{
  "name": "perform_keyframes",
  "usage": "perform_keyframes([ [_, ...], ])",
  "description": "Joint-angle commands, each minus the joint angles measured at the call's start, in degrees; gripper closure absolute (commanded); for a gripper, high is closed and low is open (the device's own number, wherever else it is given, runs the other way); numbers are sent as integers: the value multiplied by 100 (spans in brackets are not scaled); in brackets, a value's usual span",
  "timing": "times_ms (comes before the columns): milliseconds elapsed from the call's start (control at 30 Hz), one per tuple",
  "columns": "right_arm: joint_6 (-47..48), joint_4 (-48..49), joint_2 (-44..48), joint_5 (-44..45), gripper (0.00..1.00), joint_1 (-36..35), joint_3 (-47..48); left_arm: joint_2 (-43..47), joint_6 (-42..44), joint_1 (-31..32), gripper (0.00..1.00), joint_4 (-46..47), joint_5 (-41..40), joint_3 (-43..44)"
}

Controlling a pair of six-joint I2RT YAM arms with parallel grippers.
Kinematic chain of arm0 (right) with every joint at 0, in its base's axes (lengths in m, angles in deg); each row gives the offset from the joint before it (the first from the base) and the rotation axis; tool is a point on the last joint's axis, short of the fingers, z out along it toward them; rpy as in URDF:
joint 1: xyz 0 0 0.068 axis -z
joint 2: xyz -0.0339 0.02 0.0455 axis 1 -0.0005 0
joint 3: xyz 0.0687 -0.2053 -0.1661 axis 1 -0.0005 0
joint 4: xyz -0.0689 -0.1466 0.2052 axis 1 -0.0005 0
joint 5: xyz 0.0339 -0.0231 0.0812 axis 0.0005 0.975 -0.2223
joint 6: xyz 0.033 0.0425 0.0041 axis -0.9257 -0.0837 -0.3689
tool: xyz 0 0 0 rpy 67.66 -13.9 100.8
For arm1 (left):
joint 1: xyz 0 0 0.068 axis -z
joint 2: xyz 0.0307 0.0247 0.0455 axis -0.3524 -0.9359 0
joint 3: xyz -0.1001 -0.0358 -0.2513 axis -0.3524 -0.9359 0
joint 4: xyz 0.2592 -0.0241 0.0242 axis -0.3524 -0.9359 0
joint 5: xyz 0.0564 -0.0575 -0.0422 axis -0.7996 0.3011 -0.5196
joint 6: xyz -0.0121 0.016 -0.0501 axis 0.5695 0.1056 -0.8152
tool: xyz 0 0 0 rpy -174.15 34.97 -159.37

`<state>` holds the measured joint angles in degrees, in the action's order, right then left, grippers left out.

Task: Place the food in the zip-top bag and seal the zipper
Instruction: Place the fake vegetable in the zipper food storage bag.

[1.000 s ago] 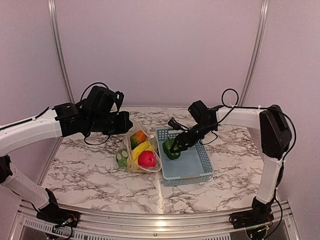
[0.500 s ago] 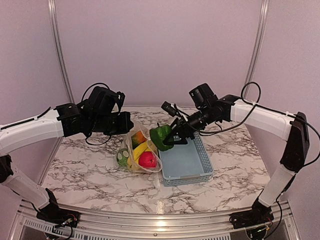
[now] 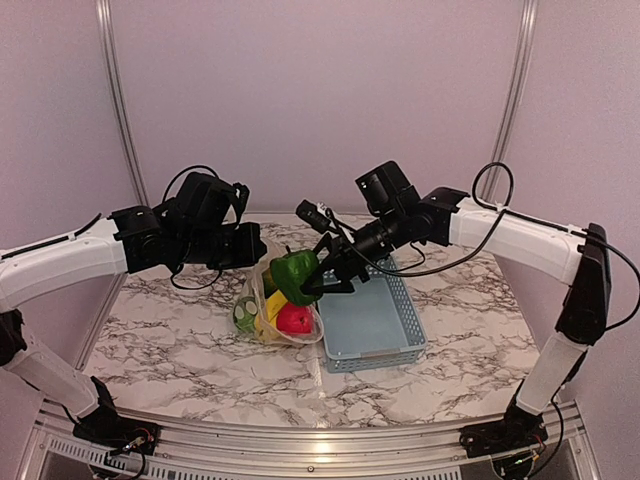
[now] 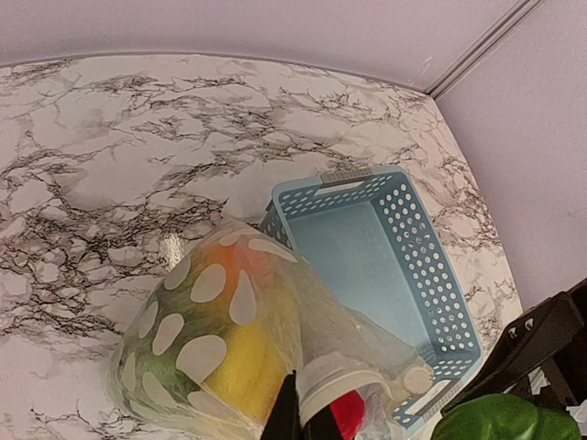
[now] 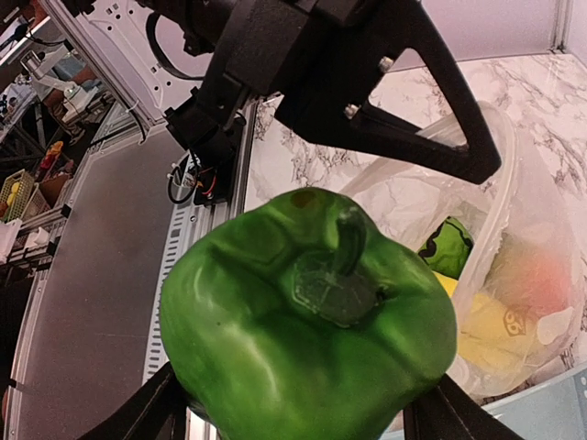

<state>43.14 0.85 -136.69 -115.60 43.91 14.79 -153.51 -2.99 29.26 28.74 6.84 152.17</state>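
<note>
Only the right wrist view shows the stem end of the green pepper (image 5: 303, 357) facing the lens, with fingers (image 5: 138, 417) clamped on both its flanks, just above the open mouth of the zip-top bag (image 5: 514, 183). Overhead, the right gripper (image 3: 305, 282) hangs from an arm stretched long across the light-blue basket (image 3: 400, 320), which stands just beside the bag. The left gripper (image 3: 255, 247), its arm bent at the elbow, meets the bag's far edge. Its wrist view shows its fingers (image 4: 286, 417) pinched closed on the bag's rim. The bag lies on the counter (image 3: 180, 340), its dotted end pointing away from the basket, with the banana (image 3: 275, 303) and red apple (image 3: 293, 318) inside.
</note>
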Motion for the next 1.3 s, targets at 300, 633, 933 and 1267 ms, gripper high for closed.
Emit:
perform_keyframes([
  [300, -992, 214, -755, 1165, 37, -213, 414, 169, -81, -58, 100, 83, 52, -52],
  [633, -1627, 205, -1474, 1473, 34, -231, 1330, 109, -171, -50, 100, 486, 439, -204],
  [933, -1452, 16, -1644, 1274, 11, -274, 1639, 257, -225, -58, 100, 502, 244, -393],
  [1267, -621, -436, -763, 484, 1, 39, 1634, 311, 48, -216, 100, 485, 309, -482],
])
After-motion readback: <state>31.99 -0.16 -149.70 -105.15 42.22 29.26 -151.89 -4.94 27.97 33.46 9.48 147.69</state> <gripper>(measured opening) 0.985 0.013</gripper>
